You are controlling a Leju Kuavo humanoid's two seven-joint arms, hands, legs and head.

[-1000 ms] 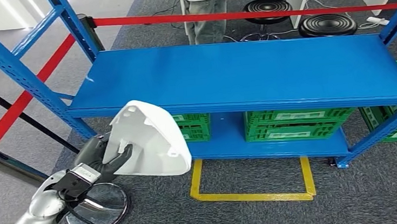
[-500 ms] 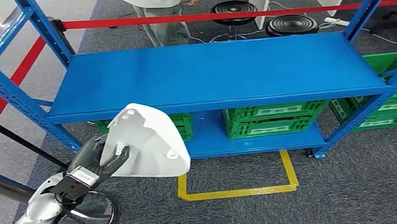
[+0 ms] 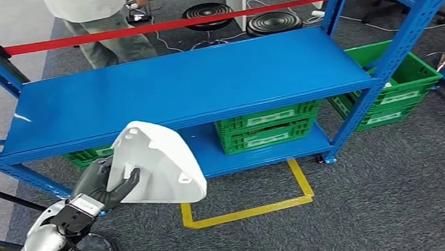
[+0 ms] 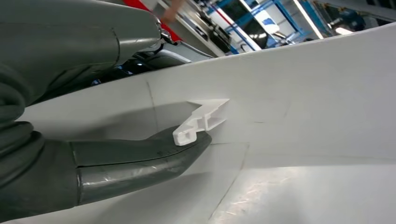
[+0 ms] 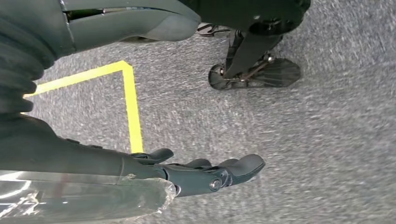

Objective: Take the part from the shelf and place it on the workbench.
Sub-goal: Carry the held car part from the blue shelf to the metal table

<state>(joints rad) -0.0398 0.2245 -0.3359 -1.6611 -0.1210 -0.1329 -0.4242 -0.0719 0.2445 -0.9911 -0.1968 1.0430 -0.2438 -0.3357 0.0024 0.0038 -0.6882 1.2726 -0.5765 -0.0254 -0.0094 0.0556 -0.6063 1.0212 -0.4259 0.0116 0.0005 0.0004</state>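
Clearly, the white part [image 3: 155, 165] was off the shelf [image 3: 180, 83] and up in the air, gripped by the left hand [image 3: 100, 183] at its seven o'clock edge, in front of the shelf's lower left corner. From the left wrist, a dark finger [image 4: 140, 161] lay along the part's [image 4: 289, 107] inner face, its tip pressed under a small moulded tab [image 4: 201, 121], with the thumb on the other side of the shell. The right hand [image 5: 205, 172] hung over grey carpet [image 5: 303, 130] with its fingers stretched out, apart and holding nothing (a yellow floor line [image 5: 130, 107] ran just beside it). Green crates [image 3: 266, 128] sat on the shelf's lower level at about three o'clock from the part, and another green crate [image 3: 396, 89] stood beyond the right upright. A person [image 3: 98, 18] stood behind the shelf at twelve o'clock, past a red barrier tape [image 3: 157, 27], near two black stools [image 3: 241, 16].
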